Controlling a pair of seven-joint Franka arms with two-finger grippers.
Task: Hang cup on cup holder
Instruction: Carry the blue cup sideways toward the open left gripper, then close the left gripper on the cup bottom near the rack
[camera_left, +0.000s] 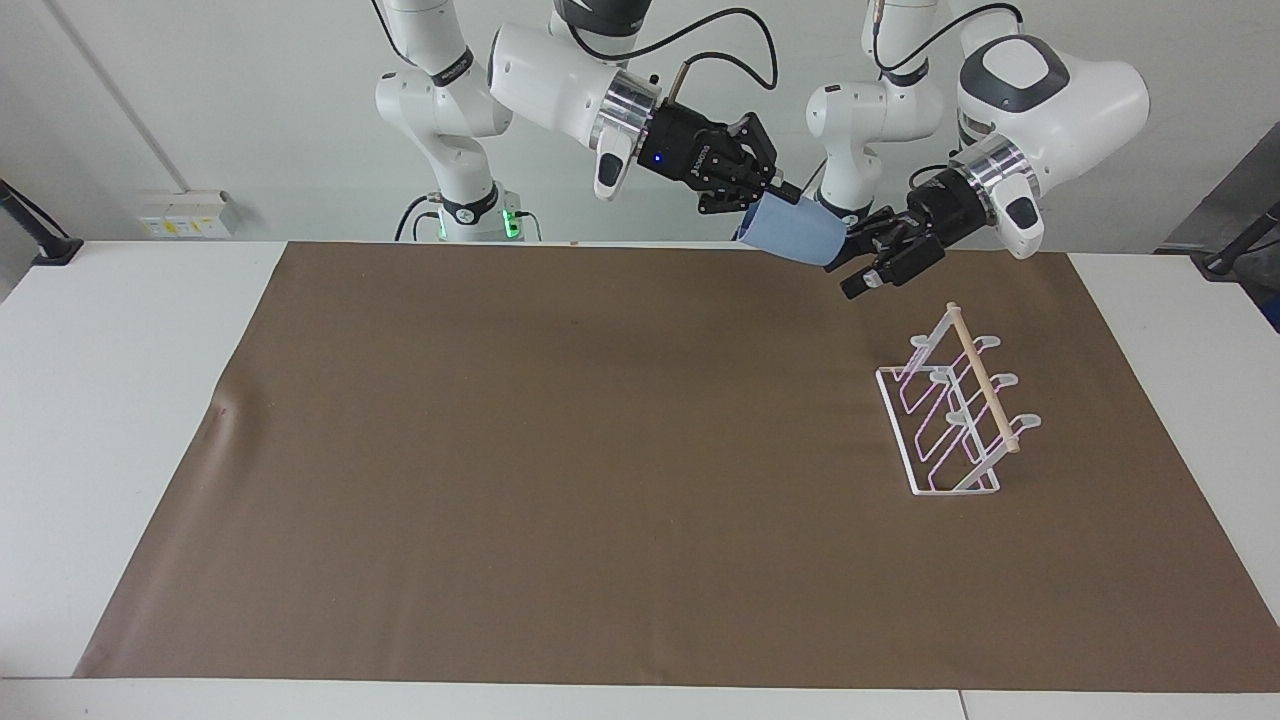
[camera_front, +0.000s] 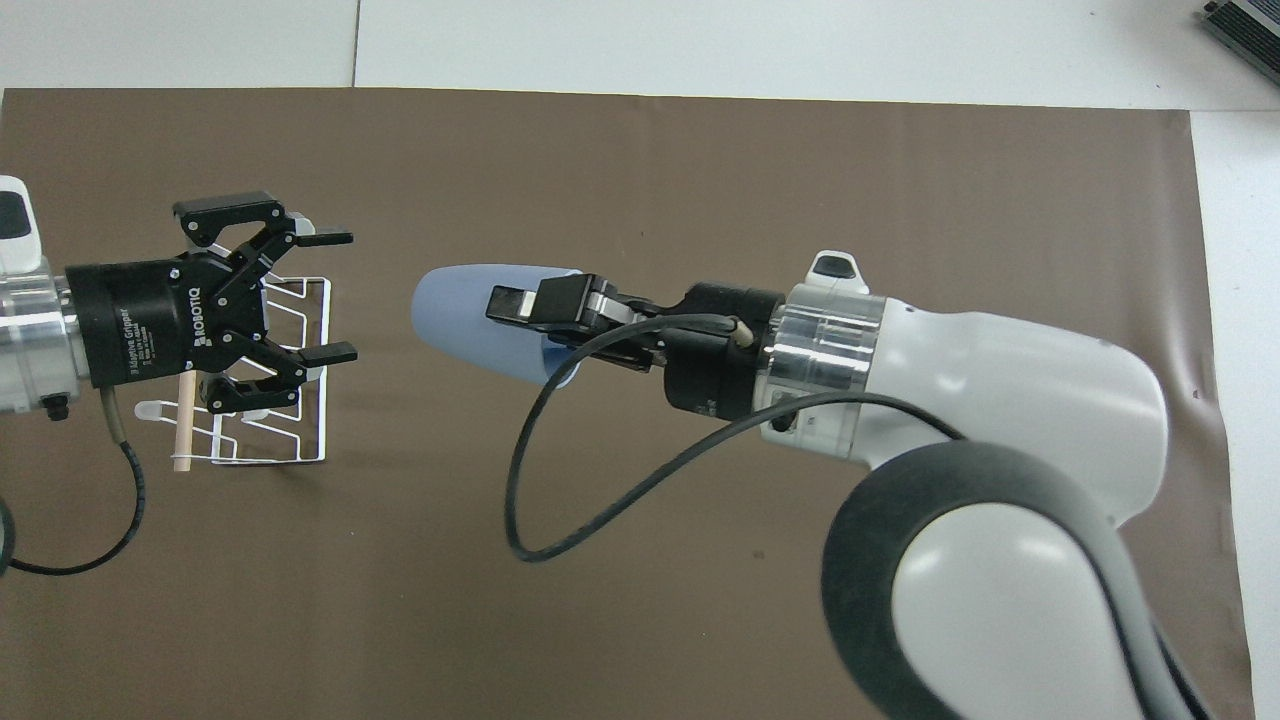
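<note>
While the right claw (camera_left: 775, 195) pinched the cup (camera_left: 797, 231) by its rim, base pointing at the spread left claw (camera_left: 868, 262), the rack (camera_left: 950, 415) stood below.

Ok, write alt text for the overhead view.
The right gripper holds the blue cup sideways in the air, base toward the open left gripper, which is above the white rack on the brown mat.

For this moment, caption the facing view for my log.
Right tool carries the cup toward the open left tool, above the rack.
</note>
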